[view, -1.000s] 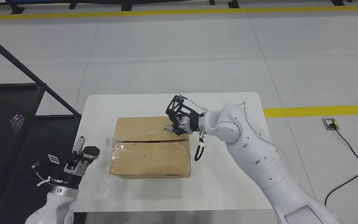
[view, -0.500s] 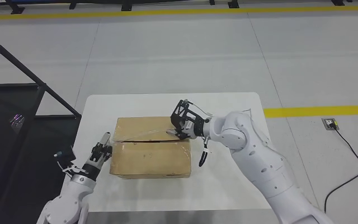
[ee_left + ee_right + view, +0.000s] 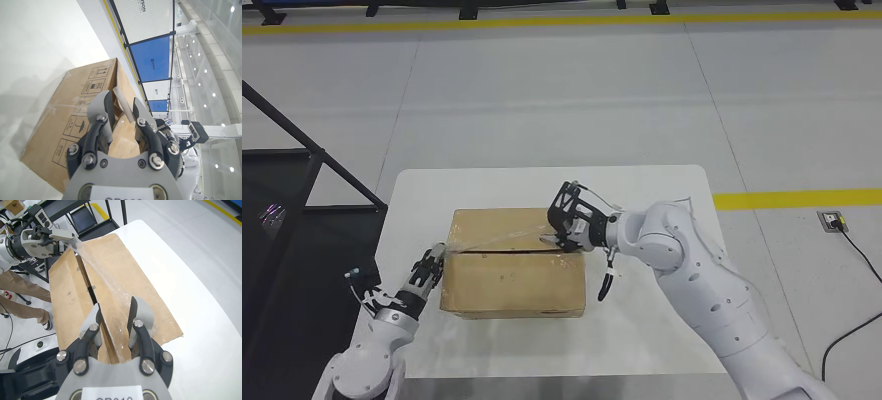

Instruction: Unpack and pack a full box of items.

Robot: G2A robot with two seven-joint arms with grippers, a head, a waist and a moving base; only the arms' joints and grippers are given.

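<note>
Both pincers are partly closed; tape (image 3: 98, 268) runs from left pincer (image 3: 122, 98) to right pincer (image 3: 115, 302) over the box (image 3: 512, 285). If it slackens, it could restick.

Contents of the box (image 3: 512, 275), out of sight beneath its flaps (image 3: 121, 275).

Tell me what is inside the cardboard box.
A narrow dark gap shows between the top flaps of the cardboard box, with clear tape stretched above it. The flaps cover the contents, so nothing inside can be seen.
</note>
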